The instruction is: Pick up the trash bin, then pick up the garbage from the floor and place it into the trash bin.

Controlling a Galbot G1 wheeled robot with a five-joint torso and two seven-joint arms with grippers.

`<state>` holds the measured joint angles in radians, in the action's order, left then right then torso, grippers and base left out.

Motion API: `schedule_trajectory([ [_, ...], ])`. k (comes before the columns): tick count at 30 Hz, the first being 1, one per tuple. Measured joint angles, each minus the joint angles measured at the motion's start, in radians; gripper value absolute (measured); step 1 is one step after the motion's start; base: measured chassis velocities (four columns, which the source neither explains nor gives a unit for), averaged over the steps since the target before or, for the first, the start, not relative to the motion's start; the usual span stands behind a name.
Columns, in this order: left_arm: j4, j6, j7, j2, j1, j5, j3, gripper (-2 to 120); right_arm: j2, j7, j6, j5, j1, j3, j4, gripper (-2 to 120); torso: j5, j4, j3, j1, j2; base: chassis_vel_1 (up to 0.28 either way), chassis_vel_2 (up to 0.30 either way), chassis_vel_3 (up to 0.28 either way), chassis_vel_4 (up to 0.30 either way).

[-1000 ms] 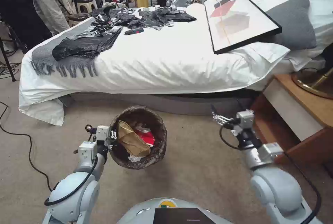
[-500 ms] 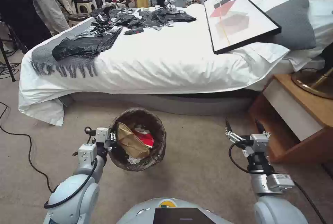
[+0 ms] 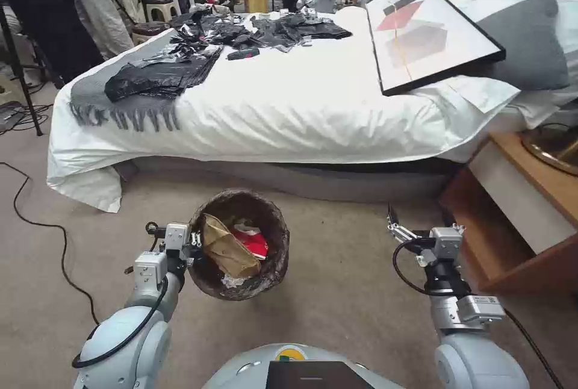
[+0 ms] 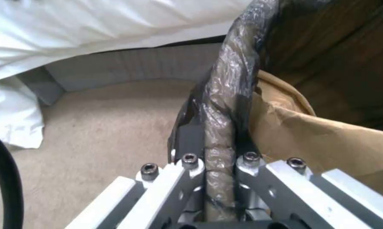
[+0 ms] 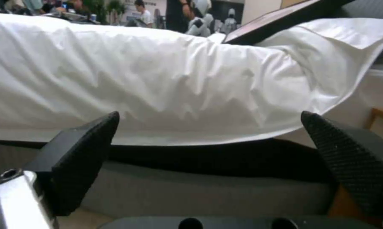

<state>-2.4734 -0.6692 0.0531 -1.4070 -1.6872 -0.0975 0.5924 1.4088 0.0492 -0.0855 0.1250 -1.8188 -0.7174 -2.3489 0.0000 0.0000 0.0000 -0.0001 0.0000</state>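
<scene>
Head view: L gripper [image 3: 194, 243] clamps trash bin [image 3: 274, 268] rim; R gripper [image 3: 419, 218] prob. open, empty.

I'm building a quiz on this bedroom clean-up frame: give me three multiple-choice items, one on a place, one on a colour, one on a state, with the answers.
1. Where does the left gripper grip the trash bin?
A. on its rim
B. under its base
C. nowhere

2. What colour is the paper bag in the bin?
A. blue
B. brown
C. green

3. How is the right gripper?
A. shut on a bottle
B. shut on the bin
C. open, holding nothing

Answers:
1 A: the left wrist view shows the fingers clamped either side of the bag-wrapped rim.
2 B: it is tan-brown beside a red-and-white piece.
3 C: the right wrist view shows its pads wide apart with only the bed beyond.
</scene>
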Motion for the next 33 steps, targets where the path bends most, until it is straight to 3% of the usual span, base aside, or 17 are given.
schedule_trajectory([
  [33, -0.004, -0.002, 0.002, -0.006, -0.002, -0.001, 0.004, 2, -0.008, 0.005, 0.01, 0.005, 0.003, 0.016, 0.01, 100, 0.0, 0.0001, 0.0, 0.0, 0.0, 0.058, 0.063, 0.063, 0.06],
])
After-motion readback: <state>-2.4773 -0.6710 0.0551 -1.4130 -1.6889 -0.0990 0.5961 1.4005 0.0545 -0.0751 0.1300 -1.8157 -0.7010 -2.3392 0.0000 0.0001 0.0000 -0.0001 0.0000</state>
